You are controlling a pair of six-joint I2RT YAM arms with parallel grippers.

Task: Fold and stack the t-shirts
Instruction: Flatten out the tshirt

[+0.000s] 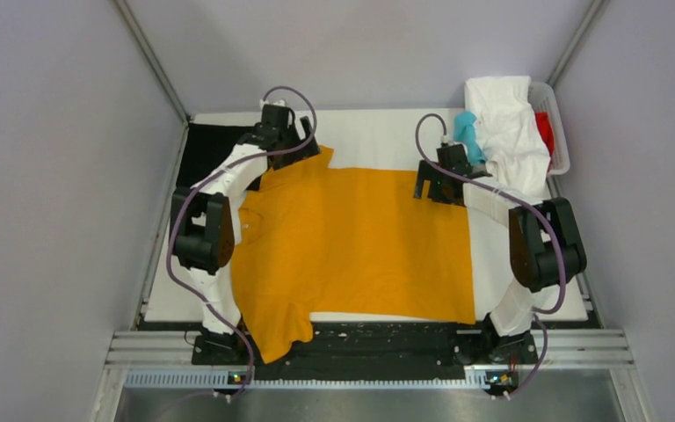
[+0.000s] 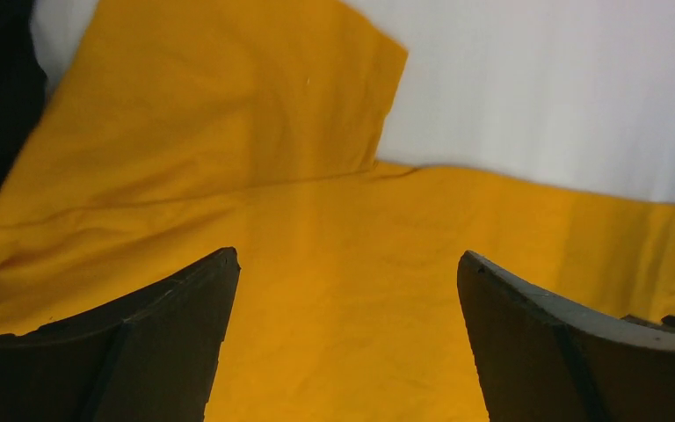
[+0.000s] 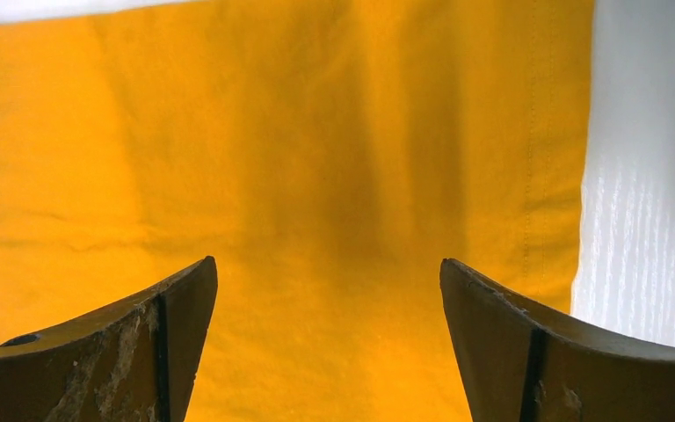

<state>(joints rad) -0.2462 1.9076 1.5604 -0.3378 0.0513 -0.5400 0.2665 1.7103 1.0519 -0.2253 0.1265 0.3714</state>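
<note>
Orange shirt point(image 1: 360, 246) spread flat, not folded yet.
Left claw point(image 2: 347, 264) and right claw point(image 3: 327, 268) both wide open, empty; near sleeve point(image 1: 274, 338) overhangs front edge, may skew the fold.

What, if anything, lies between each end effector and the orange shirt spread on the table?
Nothing visible does. The left end effector and right end effector both hang open directly over the orange shirt, with only bare cloth showing beneath them.
</note>
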